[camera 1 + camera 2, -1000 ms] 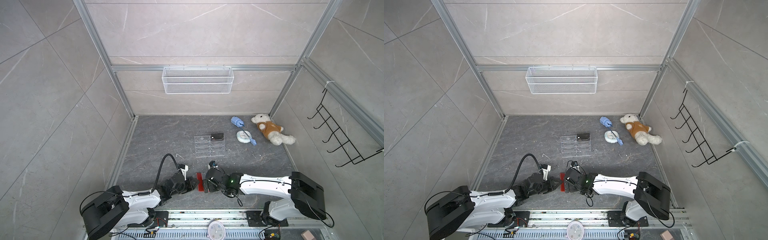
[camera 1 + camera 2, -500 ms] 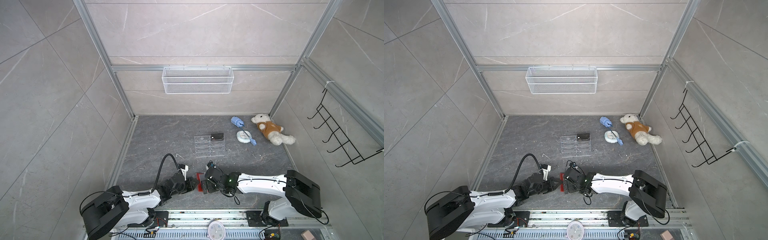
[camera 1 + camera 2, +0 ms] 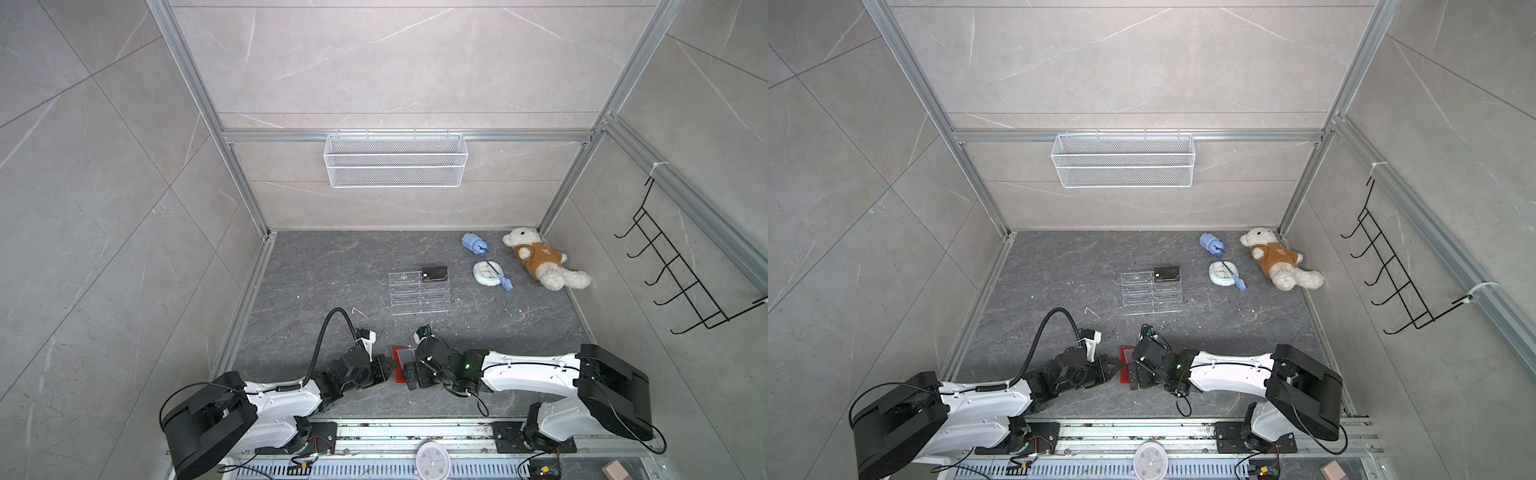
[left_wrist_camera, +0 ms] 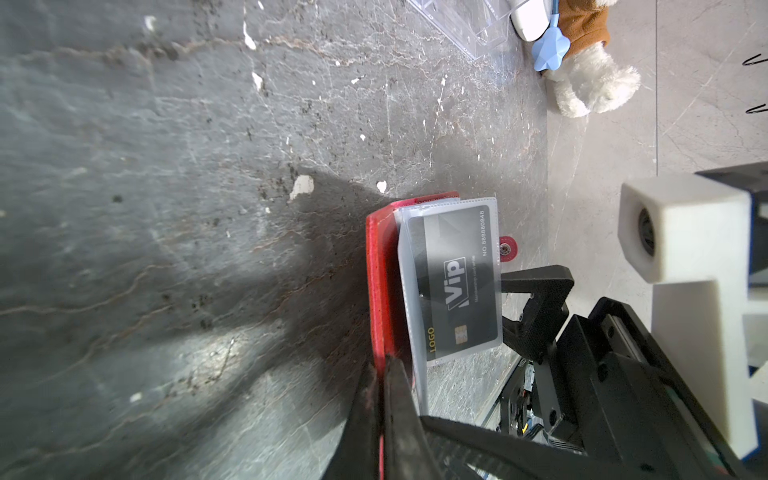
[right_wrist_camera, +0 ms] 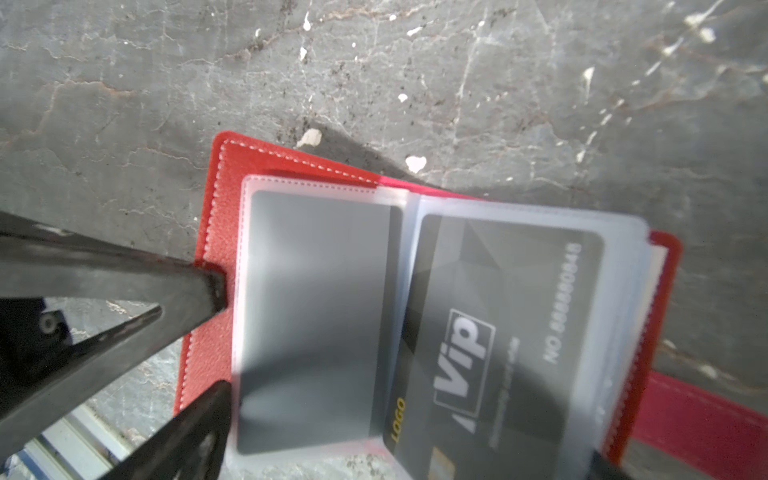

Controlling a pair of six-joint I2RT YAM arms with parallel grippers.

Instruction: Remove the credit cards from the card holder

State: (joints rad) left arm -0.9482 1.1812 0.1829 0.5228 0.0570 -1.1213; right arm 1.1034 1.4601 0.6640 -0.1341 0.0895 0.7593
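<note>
Red leather-look card holder [image 5: 216, 232] lies open near front edge of dark grey desk [image 3: 332, 270]. 2 thin black credit cards [image 5: 498, 324] sit in clear sleeves, one w/ "Vip". Fingers of left gripper [image 4: 384, 370] pinch its cover; right gripper [image 3: 411, 376] fingers wide apart. Room on desk behind.

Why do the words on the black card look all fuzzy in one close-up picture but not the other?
In the right wrist view the Vip card looks large and is blurred, likely too near the lens; in the left wrist view its letters are sharp, and a dark shadow lies on the floor beside the red holder.
</note>
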